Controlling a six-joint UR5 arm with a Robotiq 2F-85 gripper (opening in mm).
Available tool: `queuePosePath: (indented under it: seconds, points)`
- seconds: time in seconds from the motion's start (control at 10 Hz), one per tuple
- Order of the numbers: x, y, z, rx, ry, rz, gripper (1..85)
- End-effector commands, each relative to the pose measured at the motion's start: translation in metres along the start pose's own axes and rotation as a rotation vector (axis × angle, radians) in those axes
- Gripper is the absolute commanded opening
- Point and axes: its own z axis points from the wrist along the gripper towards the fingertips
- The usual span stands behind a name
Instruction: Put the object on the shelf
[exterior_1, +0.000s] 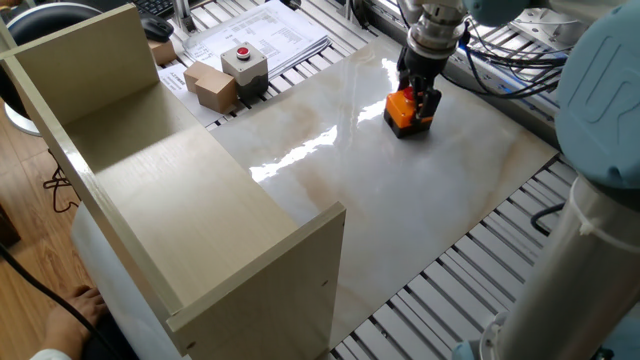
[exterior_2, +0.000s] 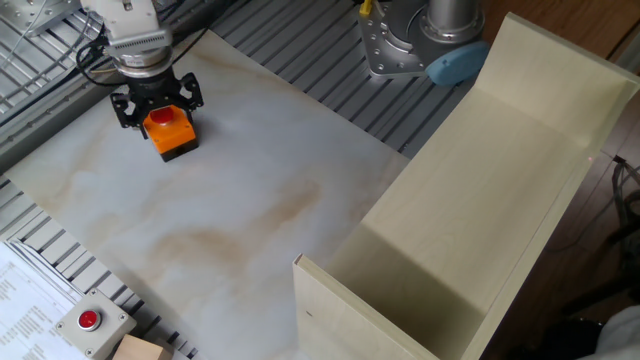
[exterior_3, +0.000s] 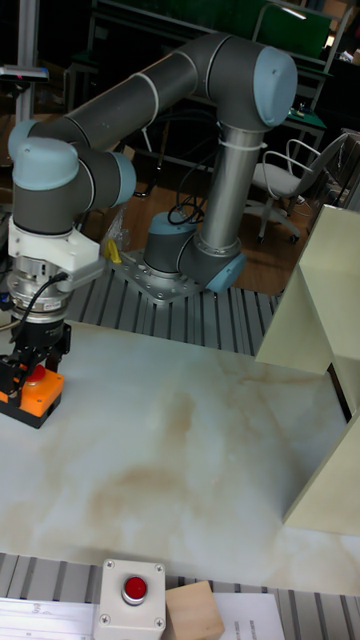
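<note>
The object (exterior_1: 399, 112), a small box with an orange top, black base and red button, rests on the pale marbled tabletop at the far side; it also shows as the object (exterior_2: 172, 133) and the object (exterior_3: 38, 394). My gripper (exterior_1: 420, 98) has come down over it, fingers closing on the button end. The other fixed view shows the gripper (exterior_2: 157, 108) with its dark fingers either side of the orange top. The shelf (exterior_1: 150, 180), a large beige board unit with upright side walls, lies at the opposite side, seen also as the shelf (exterior_2: 480, 230).
A grey box with a red button (exterior_1: 243, 62) and a brown cardboard box (exterior_1: 209, 85) sit near the shelf's far end, beside printed papers (exterior_1: 255, 35). The arm's base (exterior_2: 420, 40) stands on the slatted frame behind the tabletop. Cables hang near the gripper.
</note>
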Motion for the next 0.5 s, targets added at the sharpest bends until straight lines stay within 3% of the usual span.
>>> queuePosePath:
  seconds: [0.0,0.1,0.4]
  points:
    - [-0.001,-0.002,-0.005,-0.005,-0.03,0.027,6.3]
    - [0.004,0.003,-0.015,-0.034,-0.028,0.037,1.0]
    - [0.005,0.023,-0.06,-0.093,-0.002,0.122,1.0]
